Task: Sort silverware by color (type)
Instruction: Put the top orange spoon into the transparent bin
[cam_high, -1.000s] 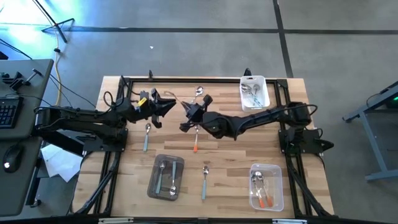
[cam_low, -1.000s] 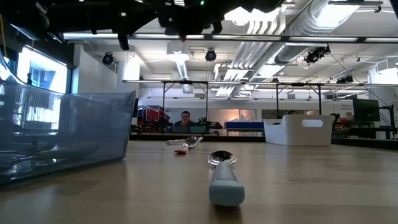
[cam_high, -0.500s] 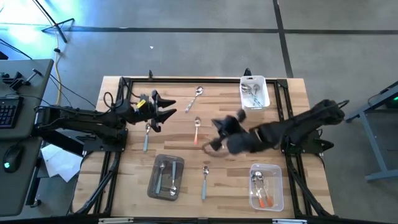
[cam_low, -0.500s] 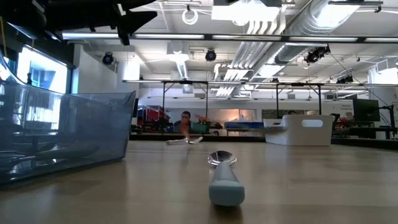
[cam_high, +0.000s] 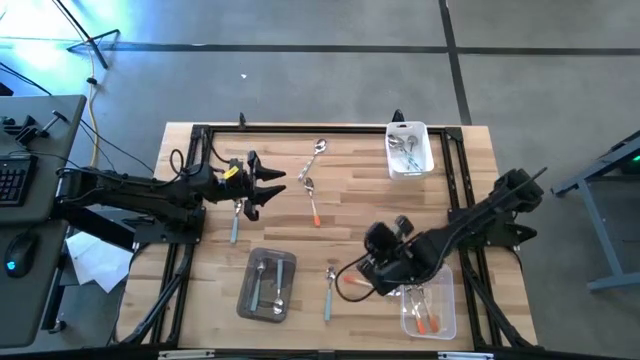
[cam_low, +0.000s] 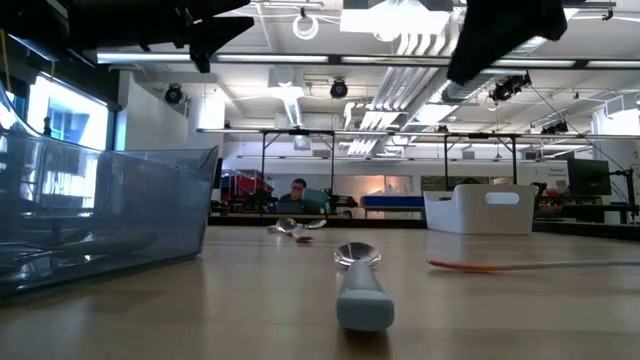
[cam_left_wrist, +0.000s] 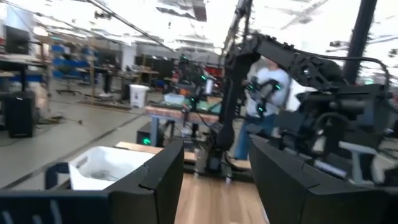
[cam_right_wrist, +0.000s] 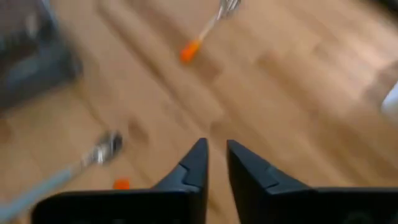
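My right gripper (cam_high: 362, 278) hangs above the table's near right part, beside the clear tub (cam_high: 428, 322) that holds orange-handled spoons; its fingers (cam_right_wrist: 198, 163) stand slightly apart with nothing between them. An orange-handled spoon (cam_high: 350, 285) lies flat on the table under it (cam_low: 480, 265), next to a blue-handled spoon (cam_high: 329, 290). My left gripper (cam_high: 274, 185) hovers open at the left, empty, near another blue-handled spoon (cam_high: 235, 220). One more orange-handled spoon (cam_high: 312, 205) and a silver spoon (cam_high: 318, 150) lie mid-table.
A dark clear tub (cam_high: 267, 283) with blue-handled spoons stands near the front, left of centre. A white tub (cam_high: 410, 150) with silver spoons stands at the far right. A person shows in the room beyond the table.
My right gripper has swung from the table's middle toward the near right, ending beside the clear tub. An orange-handled spoon now lies on the table below it, next to the blue-handled spoon, where none lay before. My left gripper has drifted slightly toward the near side.
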